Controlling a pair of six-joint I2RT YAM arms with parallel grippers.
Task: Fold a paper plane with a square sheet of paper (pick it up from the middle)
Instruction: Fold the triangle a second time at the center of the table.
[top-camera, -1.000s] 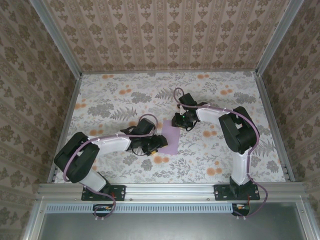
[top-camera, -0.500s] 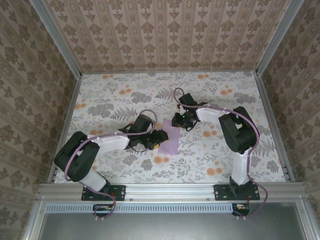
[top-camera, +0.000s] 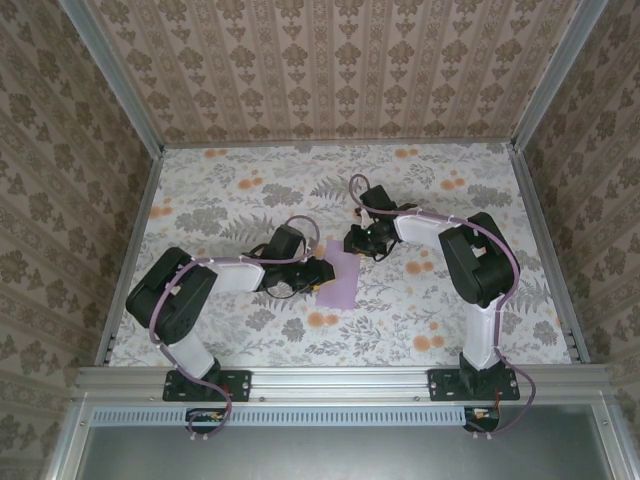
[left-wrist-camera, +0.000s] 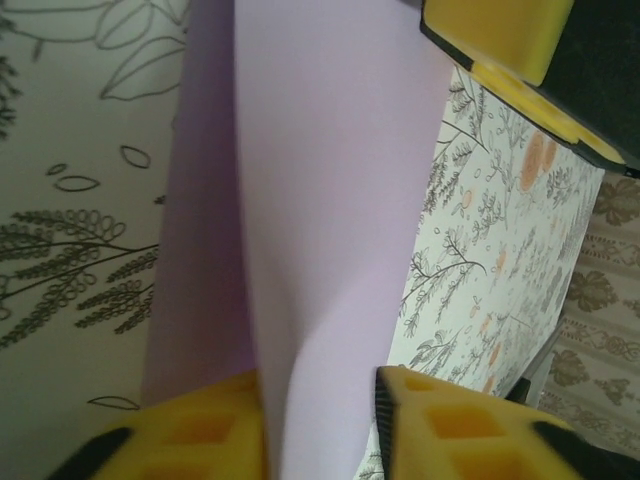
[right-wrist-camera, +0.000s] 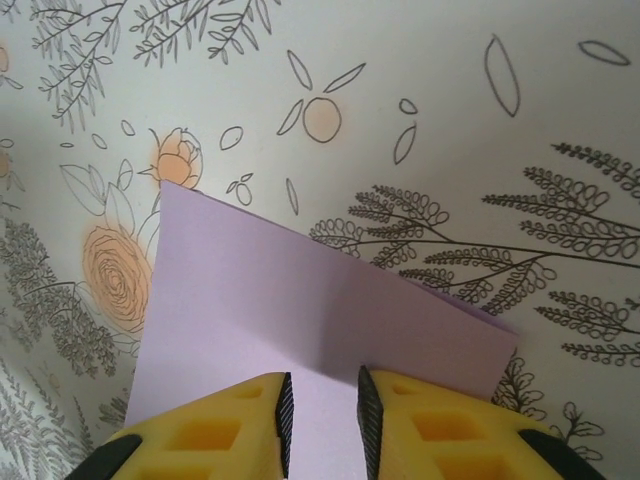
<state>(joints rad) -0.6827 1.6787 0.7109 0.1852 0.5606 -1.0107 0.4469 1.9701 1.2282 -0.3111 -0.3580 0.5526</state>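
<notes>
We see the left gripper (left-wrist-camera: 320, 392) and right gripper (right-wrist-camera: 322, 392) each pinching the square sheet of paper (top-camera: 341, 283), mid-frame.

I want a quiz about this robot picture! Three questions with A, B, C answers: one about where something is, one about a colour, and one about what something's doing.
1. Where is the paper?
A. On the table, between the left gripper and the right gripper
B. In the far left corner
C. On the metal rail

2. What colour is the paper?
A. Green
B. Lilac-purple
C. Red

3. What is between the left gripper's fingers?
A. Nothing
B. A cup
C. The paper, bulging up

Answers:
1 A, the top view shows it lying between the two arm tips.
2 B, it looks lilac in both wrist views.
3 C, the left wrist view shows the sheet rising between the yellow pads.
</notes>
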